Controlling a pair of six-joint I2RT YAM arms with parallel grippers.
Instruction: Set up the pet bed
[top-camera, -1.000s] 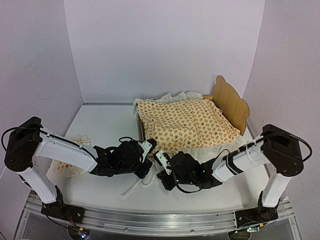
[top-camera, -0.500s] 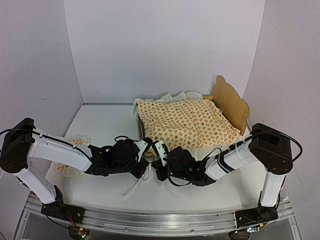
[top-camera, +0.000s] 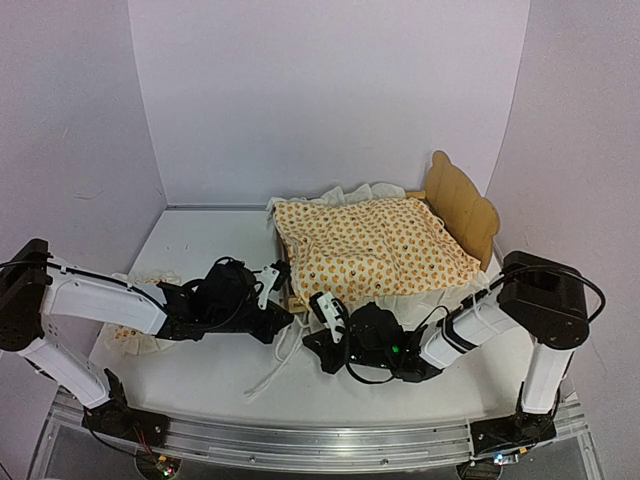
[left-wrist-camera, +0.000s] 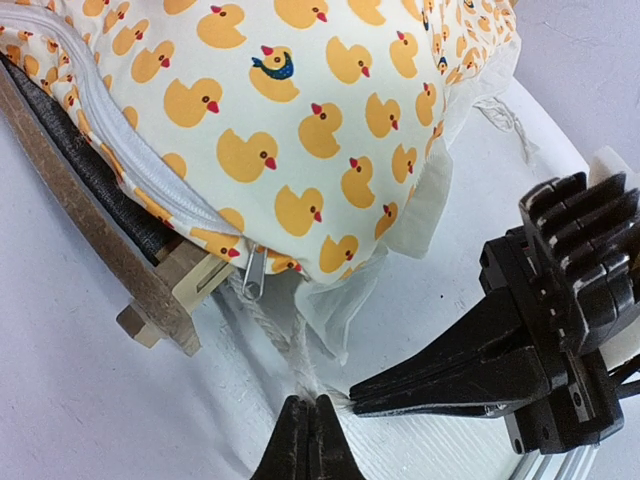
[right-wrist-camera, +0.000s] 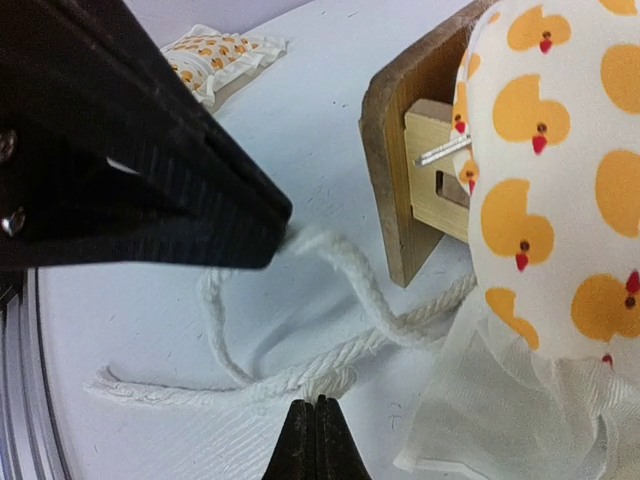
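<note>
Grippers first, from the top camera. Seeing the left gripper (top-camera: 275, 285) just off the foot corner of the pet bed (top-camera: 462, 205), and the right gripper (top-camera: 328, 318) close beside it. Can't tell from up here whether either is closed. Versus half a second back: pulled the left one away to the left, dropped the right one toward the near edge, so more gap between the two now. Same spot for the bed, far right of the table, headboard by the right wall, duck-print mattress cover (top-camera: 370, 245) on top. Also spotting the little matching pillow (top-camera: 135, 338) half hidden under the left arm.

Left wrist view next. Got the left gripper (left-wrist-camera: 308, 415) pinched tight on a white tie cord (left-wrist-camera: 288, 350), just below the zipper pull (left-wrist-camera: 253, 275). Looking at the bed's wooden end rail (left-wrist-camera: 150, 295) up left, dark fabric base behind it, cover (left-wrist-camera: 300, 150) bulging over. Right gripper (left-wrist-camera: 365, 393) poking in from the right, black fingers pressed together, tips at the cord.

Right wrist view last. Got the right gripper (right-wrist-camera: 316, 420) clamped on the tie cord (right-wrist-camera: 370, 300) looped on the table (right-wrist-camera: 150, 330). Left gripper (right-wrist-camera: 270, 215) filling the upper left, tip on the cord. Bed's wood corner (right-wrist-camera: 385, 160) upper right, cover (right-wrist-camera: 540, 180) hanging past it, pillow (right-wrist-camera: 225, 55) far back.
</note>
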